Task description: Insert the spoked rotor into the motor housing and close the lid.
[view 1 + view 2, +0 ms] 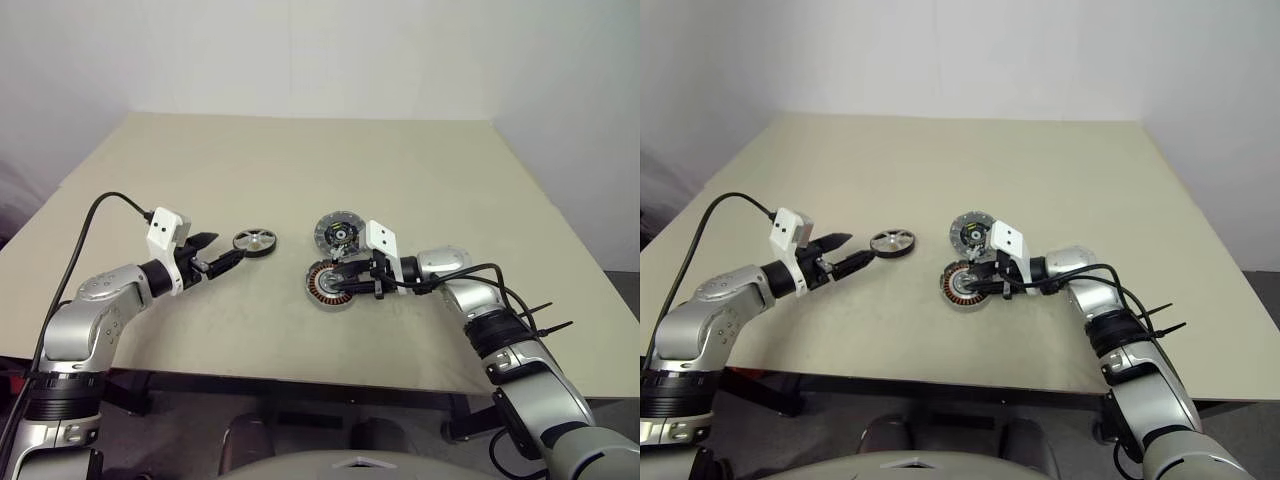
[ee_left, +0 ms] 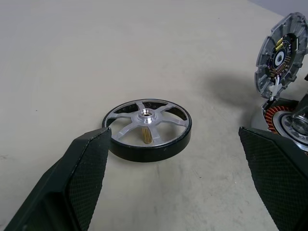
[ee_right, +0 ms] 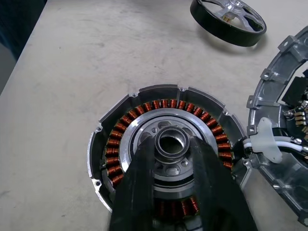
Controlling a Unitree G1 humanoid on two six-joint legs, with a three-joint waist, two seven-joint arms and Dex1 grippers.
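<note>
The spoked rotor (image 1: 254,240), silver with a black rim, lies flat on the table left of centre. My left gripper (image 1: 225,248) is open just short of it, and its fingers (image 2: 86,168) stand wide apart with the rotor (image 2: 147,129) ahead between them, untouched. The motor housing (image 1: 326,285), grey with copper windings (image 3: 113,159), rests near the middle of the table. My right gripper (image 3: 171,144) reaches in from the right and is partly open at the housing's hollow centre hub. The lid (image 1: 340,232) stands tilted just behind the housing, joined to it by white wires (image 3: 284,144).
The beige table (image 1: 300,160) stretches far back and to both sides. Its front edge runs close under both arms. A black cable (image 1: 95,215) loops up from my left wrist.
</note>
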